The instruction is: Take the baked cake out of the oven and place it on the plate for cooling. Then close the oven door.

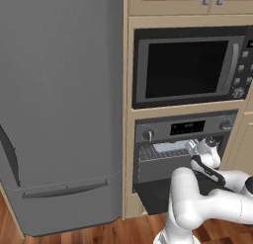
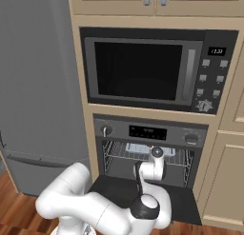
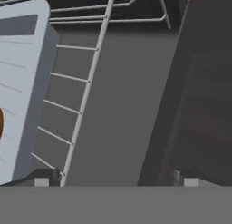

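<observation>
My jaws stand wide apart, empty, above the wire rack (image 3: 81, 96); the pale tray (image 3: 20, 91) at nine o'clock runs lengthwise twelve-to-six.

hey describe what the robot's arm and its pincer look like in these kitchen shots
The arm is glossy white with rounded, bulbous segments and dark grey to black caps at the joints. No cables or markings show. The pincer has two small dark fingertips with pale grey pads.
</observation>
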Controlling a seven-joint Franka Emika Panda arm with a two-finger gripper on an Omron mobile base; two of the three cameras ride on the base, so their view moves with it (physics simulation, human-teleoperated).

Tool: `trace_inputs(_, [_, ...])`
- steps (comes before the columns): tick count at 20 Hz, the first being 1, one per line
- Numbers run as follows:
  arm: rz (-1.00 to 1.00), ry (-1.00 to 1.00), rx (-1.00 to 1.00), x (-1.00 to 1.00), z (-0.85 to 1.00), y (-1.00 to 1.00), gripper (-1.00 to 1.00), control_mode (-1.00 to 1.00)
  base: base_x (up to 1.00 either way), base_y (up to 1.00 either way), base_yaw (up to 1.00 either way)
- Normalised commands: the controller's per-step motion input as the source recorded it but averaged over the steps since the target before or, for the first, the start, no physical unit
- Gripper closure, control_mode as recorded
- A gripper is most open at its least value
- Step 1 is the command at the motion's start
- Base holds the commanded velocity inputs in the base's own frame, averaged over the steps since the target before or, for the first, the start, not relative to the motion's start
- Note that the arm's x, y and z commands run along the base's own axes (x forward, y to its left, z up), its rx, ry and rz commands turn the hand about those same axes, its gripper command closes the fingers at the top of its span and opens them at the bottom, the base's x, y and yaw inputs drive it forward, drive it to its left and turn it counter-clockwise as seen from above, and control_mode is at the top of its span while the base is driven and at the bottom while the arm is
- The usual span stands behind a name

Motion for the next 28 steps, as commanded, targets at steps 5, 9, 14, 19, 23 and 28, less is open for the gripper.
trace_inputs(5, [0.00, 0.00, 0.00, 0.00, -0.04, 0.00, -1.00, -1.00, 0.00, 0.00, 0.00])
trace_inputs(9, [0.00, -0.11, 0.09, 0.00, -0.29, 0.00, -1.00, -1.00, 0.00, 0.00, 0.00])
trace_inputs(14, [0.00, -0.18, 0.29, 0.00, -0.40, -0.14, -1.00, -1.00, 0.00, 0.00, 0.00])
trace_inputs(19, [0.00, -0.18, 0.21, 0.20, -0.26, -0.03, -1.00, -1.00, 0.00, 0.00, 0.00])
trace_inputs(23, [0.00, -0.16, 0.14, 0.40, -0.08, 0.00, -1.00, -1.00, 0.00, 0.00, 0.00])
trace_inputs(28, [0.00, -0.11, 0.12, 0.40, -0.14, 0.00, -1.00, -1.00, 0.00, 0.00, 0.00])
